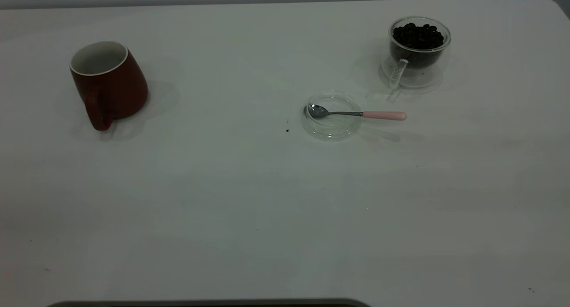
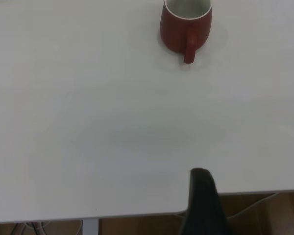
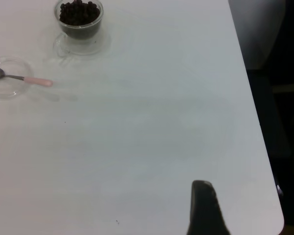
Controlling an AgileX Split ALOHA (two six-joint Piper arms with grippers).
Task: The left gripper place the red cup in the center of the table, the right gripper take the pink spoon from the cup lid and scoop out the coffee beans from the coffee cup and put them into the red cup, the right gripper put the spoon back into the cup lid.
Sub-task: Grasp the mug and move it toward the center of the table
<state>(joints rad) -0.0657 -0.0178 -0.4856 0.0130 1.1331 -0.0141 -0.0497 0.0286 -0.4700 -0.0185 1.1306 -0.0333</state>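
The red cup [image 1: 110, 83] stands upright at the table's far left, handle toward the near edge; the left wrist view shows the red cup [image 2: 186, 27] far ahead. A clear cup lid [image 1: 331, 115] lies near the middle right, with the pink spoon [image 1: 356, 113] resting bowl-down in it and its pink handle sticking out over the rim. The glass coffee cup [image 1: 419, 44], full of coffee beans, stands at the back right. My left gripper [image 2: 202, 178] hangs over the near table edge, far from the red cup. My right gripper [image 3: 202, 188] is near the table's right corner, far from the spoon [image 3: 24, 78].
A few dark crumbs [image 1: 287, 129] lie on the white table [image 1: 222, 200] left of the lid. The table's right edge [image 3: 255, 122] runs close to the right gripper. Neither arm shows in the exterior view.
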